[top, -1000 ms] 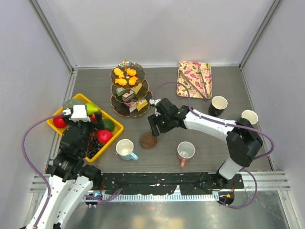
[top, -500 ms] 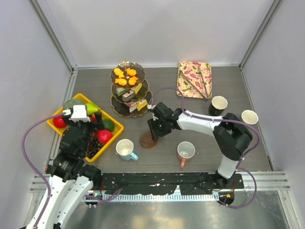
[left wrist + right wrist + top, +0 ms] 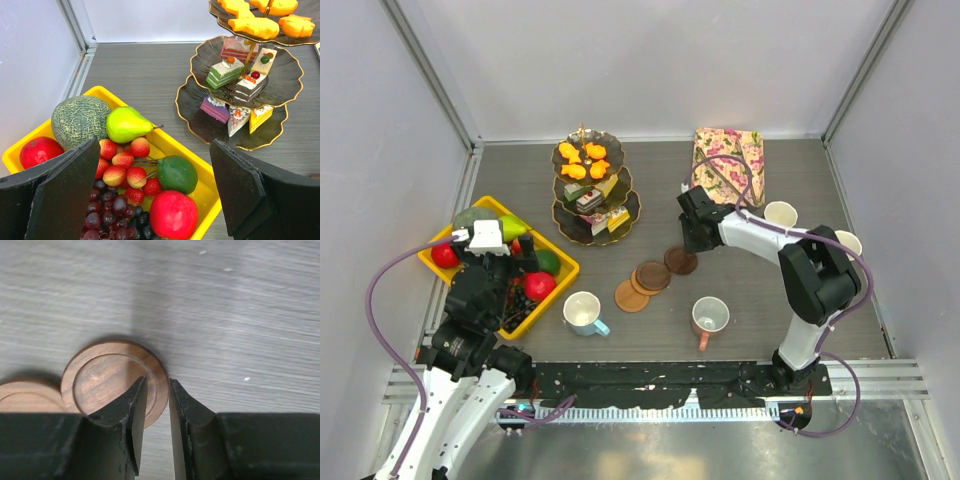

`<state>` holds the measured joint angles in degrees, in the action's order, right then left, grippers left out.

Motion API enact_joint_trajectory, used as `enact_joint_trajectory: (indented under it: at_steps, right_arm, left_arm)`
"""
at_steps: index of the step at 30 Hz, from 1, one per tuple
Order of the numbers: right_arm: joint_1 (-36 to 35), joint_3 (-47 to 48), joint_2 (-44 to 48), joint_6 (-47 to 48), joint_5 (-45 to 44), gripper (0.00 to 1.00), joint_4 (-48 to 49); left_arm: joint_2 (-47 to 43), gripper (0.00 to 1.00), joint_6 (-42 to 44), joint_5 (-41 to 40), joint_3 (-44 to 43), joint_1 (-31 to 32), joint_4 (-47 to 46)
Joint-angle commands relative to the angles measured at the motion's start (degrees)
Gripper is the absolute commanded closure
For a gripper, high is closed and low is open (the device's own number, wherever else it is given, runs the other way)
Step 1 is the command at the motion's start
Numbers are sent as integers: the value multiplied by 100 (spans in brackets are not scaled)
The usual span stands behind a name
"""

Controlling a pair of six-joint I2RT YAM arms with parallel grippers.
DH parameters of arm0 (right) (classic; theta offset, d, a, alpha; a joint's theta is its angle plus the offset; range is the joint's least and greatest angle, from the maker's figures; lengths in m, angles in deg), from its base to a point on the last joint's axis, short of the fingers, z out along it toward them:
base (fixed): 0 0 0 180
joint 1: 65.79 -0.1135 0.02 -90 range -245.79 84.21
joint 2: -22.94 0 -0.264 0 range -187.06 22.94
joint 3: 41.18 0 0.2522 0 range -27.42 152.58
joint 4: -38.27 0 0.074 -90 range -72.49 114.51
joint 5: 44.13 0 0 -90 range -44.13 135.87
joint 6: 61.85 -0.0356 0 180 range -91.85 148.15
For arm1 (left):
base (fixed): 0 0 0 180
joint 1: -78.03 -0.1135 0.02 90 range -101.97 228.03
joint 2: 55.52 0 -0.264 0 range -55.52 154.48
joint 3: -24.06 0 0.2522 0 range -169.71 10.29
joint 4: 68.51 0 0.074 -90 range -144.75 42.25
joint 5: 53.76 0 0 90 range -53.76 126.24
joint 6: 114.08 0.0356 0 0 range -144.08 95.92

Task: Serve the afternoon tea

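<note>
Table [image 3: 660, 165]: one; flat grey wood-grain top, with walls close on three sides. Bare surface lies between the stand and the floral tray, and in front of the coasters.

Stand [image 3: 590, 190]: one, back left of centre; three dark scalloped tiers with gilt rims and a gold handle. The top tier carries orange pastries [image 3: 252, 25]. Seven cake slices [image 3: 225, 72] show below, four on the middle tier and three on the bottom.

Yellow crate [image 3: 102, 91]: one, at the left edge near the stand, filled with fruit.

Floral tray [image 3: 728, 165]: one, rectangular, back right.

Mugs: four, glossy. White mug [image 3: 582, 312] and pinkish mug [image 3: 710, 316] stand near the front edge, well apart. A third mug [image 3: 781, 212] and a fourth mug [image 3: 848, 240] stand at the right, partly hidden by the right arm.

Coasters [image 3: 652, 275]: four, round, wooden, with raised rims, in a diagonal row mid-table. The three nearer ones overlap.

Left gripper [image 3: 155, 145]: fingers spread wide above the crate, holding nothing.

Right gripper [image 3: 157, 382]: fingers drawn almost together with a slim gap between them, tips over the rim of the farthest coaster; whether they pinch it cannot be told
</note>
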<state>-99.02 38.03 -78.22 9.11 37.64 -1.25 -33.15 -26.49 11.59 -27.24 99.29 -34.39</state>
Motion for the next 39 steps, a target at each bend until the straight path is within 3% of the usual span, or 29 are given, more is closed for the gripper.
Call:
enact_joint_trajectory:
  at_steps: [1, 7, 11, 22, 30, 39]
  right_arm:
    - [71, 196, 114, 226, -311, 68, 18]
    - [45, -67, 474, -1, 23, 60, -17]
    - [71, -313, 607, -283, -563, 55, -201]
    - [370, -314, 1, -565, -618, 53, 45]
    - [765, 160, -755, -697, -364, 62, 168]
    - [959, 1575, -1687, -820, -355, 69, -95]
  left_arm:
    - [39, 1, 57, -84, 36, -16, -305]
    - [57, 1, 66, -76, 27, -16, -305]
    - [57, 1, 48, -67, 27, -16, -305]
    - [31, 1, 48, -67, 19, -25, -296]
    - [22, 1, 57, -49, 27, -16, -296]
    - [57, 1, 57, -32, 27, -16, -305]
